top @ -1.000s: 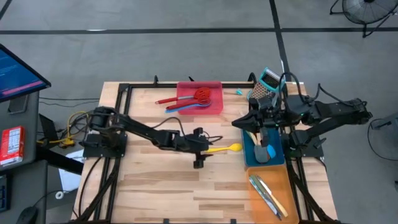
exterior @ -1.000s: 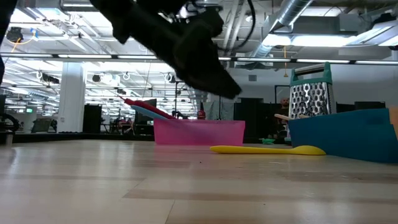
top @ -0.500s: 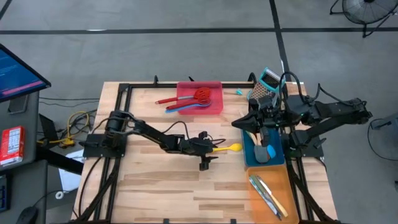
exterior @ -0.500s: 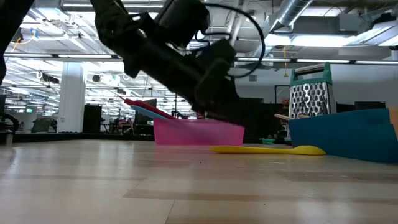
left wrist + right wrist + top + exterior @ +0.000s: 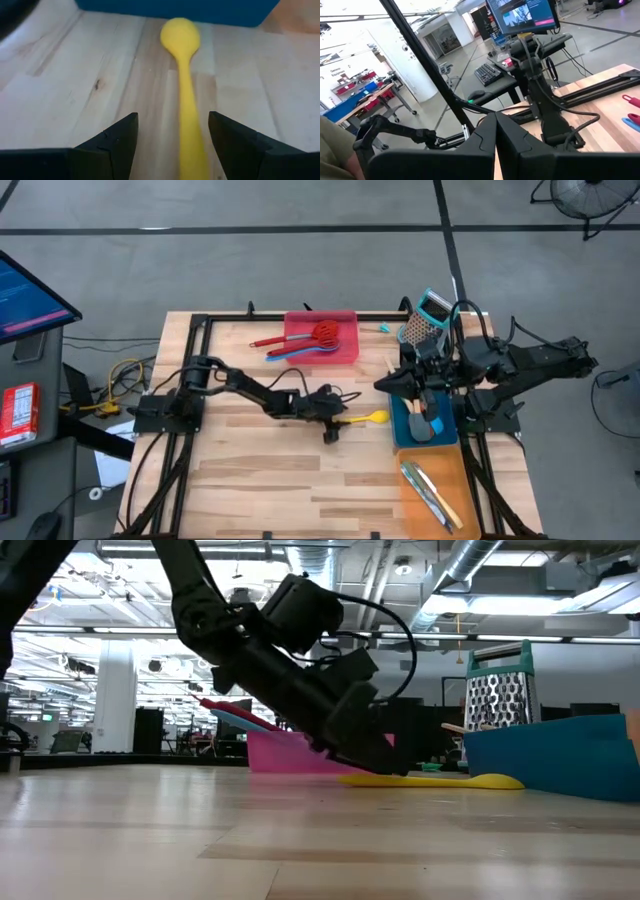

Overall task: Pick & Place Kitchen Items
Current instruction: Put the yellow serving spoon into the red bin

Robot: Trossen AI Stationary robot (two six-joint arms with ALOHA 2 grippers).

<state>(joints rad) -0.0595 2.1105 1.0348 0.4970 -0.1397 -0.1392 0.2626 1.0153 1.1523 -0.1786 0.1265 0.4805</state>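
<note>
The wooden worktop [image 5: 250,470] carries three trays. At the far middle sits the red tray [image 5: 322,337], holding a red slotted turner [image 5: 300,335] and a blue spoon [image 5: 300,351] whose handles stick out to its left. On the right stands the blue tray [image 5: 407,430], with a grey spatula [image 5: 425,426] in it, and nearer on that side the orange tray [image 5: 455,480], with silver cutlery [image 5: 428,490] lying in it. A box grater [image 5: 428,316] stands at the far right, beyond the blue tray.

The left arm reaches across the middle of the worktop. The left gripper [image 5: 172,132] is low over the wood, jaws open, one finger on each side of the handle of the yellow spoon [image 5: 184,85] and not touching it. The spoon lies flat on the worktop, its bowl just left of the blue tray.

The right gripper [image 5: 386,383] hangs above the far left part of the blue tray, jaws closed and empty.
</note>
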